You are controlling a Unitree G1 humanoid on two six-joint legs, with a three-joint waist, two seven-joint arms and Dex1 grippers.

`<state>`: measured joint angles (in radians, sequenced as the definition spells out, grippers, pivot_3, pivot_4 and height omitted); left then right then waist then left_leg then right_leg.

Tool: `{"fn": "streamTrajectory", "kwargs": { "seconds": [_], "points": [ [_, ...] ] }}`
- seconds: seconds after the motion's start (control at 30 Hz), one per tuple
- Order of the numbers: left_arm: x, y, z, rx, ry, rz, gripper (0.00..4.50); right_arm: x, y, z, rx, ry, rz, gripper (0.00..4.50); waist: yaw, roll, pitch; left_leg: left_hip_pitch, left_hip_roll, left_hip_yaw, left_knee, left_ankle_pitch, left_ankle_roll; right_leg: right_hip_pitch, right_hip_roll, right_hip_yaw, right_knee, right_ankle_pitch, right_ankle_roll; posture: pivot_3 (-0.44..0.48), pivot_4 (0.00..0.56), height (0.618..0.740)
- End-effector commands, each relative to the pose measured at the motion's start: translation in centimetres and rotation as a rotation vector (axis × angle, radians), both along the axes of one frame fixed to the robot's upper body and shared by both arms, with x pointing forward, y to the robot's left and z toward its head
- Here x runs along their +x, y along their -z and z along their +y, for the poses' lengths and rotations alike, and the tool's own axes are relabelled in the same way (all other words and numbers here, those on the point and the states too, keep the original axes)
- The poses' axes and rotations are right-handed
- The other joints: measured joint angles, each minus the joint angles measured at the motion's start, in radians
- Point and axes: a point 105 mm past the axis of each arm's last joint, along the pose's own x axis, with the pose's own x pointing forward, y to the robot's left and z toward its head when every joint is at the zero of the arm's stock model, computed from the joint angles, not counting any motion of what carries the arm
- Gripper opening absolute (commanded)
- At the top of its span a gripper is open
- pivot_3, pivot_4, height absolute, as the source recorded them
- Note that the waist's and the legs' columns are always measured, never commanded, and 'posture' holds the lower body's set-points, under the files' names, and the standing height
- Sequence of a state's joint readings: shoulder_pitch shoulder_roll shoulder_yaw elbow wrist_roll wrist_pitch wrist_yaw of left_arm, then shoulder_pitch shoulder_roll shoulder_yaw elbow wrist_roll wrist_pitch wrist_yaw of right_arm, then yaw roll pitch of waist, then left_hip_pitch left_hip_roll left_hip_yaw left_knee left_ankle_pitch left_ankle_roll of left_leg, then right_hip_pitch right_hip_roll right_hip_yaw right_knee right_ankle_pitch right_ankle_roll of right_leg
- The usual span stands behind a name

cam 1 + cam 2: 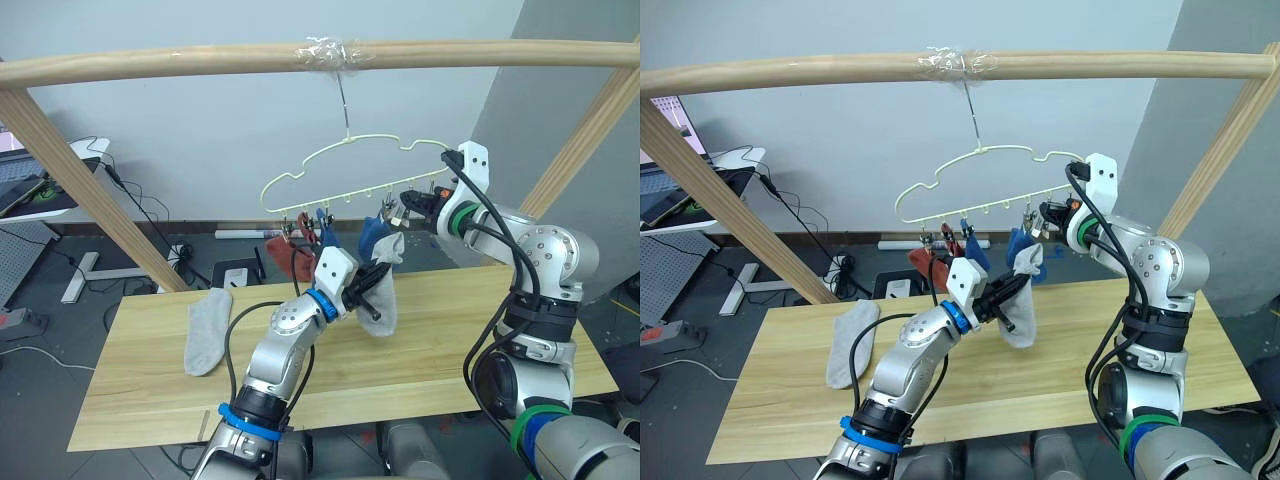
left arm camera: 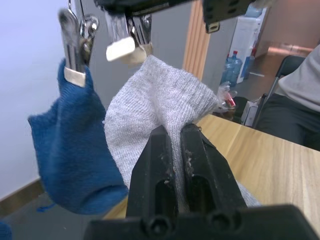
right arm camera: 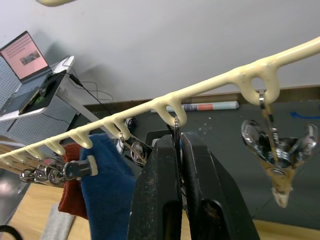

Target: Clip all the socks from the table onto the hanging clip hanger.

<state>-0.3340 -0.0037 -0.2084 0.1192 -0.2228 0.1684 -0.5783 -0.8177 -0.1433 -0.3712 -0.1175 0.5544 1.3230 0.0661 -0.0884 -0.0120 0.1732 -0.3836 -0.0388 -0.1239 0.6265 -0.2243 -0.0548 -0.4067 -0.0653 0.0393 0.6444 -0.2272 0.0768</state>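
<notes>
Your left gripper [image 1: 375, 292] clenches a grey sock [image 1: 385, 275], lifting its cuff to the clip [image 1: 398, 212] your right gripper [image 1: 412, 206] pinches open on the hanger [image 1: 330, 150].

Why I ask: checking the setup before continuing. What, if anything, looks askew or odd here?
The clip hanger hangs tilted, its right end higher where the right gripper pinches a clip. One grey sock lies alone on the table. Nothing looks damaged.

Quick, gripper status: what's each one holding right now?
Left gripper: closed on a grey sock.
Right gripper: closed on a clip of the clip hanger.
</notes>
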Motion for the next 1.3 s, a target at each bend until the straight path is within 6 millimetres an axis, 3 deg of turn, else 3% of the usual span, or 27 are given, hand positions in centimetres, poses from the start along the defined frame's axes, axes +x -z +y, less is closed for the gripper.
{"fn": "streamTrajectory", "kwargs": {
  "seconds": [0.03, 0.17, 0.67, 0.77, 1.1, 1.23, 1.3],
  "points": [
    [0.4, -1.6, -0.5, -0.035, 0.000, -0.054, 0.05, -0.2, -1.5, -0.3, 0.014, 0.019, -0.042, 0.00, 0.000, 0.000, 0.000, 0.000, 0.000, 0.000, 0.000, 0.000, 0.000, 0.000, 0.000, 0.000, 0.000, 0.000, 0.000, -0.166, 0.128, 0.740],
    [1.1, -2.7, -0.3, -0.063, -0.022, -0.088, 0.05, -0.2, -1.5, -0.4, 0.016, 0.021, -0.037, 0.00, -0.001, 0.000, 0.000, 0.000, 0.000, 0.000, 0.000, 0.000, 0.000, 0.000, 0.000, 0.000, 0.000, 0.000, 0.000, -0.165, 0.127, 0.740],
    [1.5, -3.1, -1.6, -0.088, -0.023, -0.085, 0.05, -0.9, -1.2, 0.4, 0.032, -0.004, -0.020, 0.00, -0.002, 0.000, 0.000, 0.000, 0.000, 0.000, 0.000, 0.000, 0.000, 0.000, 0.000, 0.000, -0.001, 0.000, 0.000, -0.175, 0.113, 0.740],
    [1.5, -3.2, -1.6, -0.089, -0.020, -0.087, 0.00, -1.1, -1.0, 0.4, 0.037, -0.006, -0.017, 0.75, -0.005, 0.000, 0.000, 0.000, 0.000, 0.000, 0.000, 0.000, 0.000, 0.000, 0.000, 0.000, -0.001, 0.000, 0.000, -0.172, 0.108, 0.740],
    [0.9, -3.2, -2.3, -0.151, 0.032, -0.024, 0.00, -2.1, -1.4, -0.3, 0.072, -0.049, -0.066, 4.30, -0.022, 0.000, 0.000, -0.001, 0.000, 0.000, 0.000, 0.000, 0.000, 0.000, 0.000, 0.000, -0.001, 0.000, 0.000, -0.176, 0.099, 0.740],
    [1.1, -3.4, -2.5, -0.213, 0.042, 0.050, 0.00, -3.2, -2.1, -0.6, 0.088, -0.083, -0.105, 4.46, -0.026, 0.000, 0.000, -0.001, 0.000, 0.000, 0.000, 0.000, 0.000, 0.000, 0.000, 0.000, -0.001, 0.000, 0.001, -0.188, 0.099, 0.740],
    [1.2, -3.4, -2.6, -0.241, 0.051, 0.086, 0.56, -3.7, -2.5, -0.9, 0.087, -0.093, -0.128, 4.50, -0.027, 0.000, 0.000, -0.001, 0.000, 0.000, 0.000, 0.000, 0.000, 0.000, 0.000, 0.000, 0.000, 0.000, 0.001, -0.193, 0.098, 0.740]
  ]
}}
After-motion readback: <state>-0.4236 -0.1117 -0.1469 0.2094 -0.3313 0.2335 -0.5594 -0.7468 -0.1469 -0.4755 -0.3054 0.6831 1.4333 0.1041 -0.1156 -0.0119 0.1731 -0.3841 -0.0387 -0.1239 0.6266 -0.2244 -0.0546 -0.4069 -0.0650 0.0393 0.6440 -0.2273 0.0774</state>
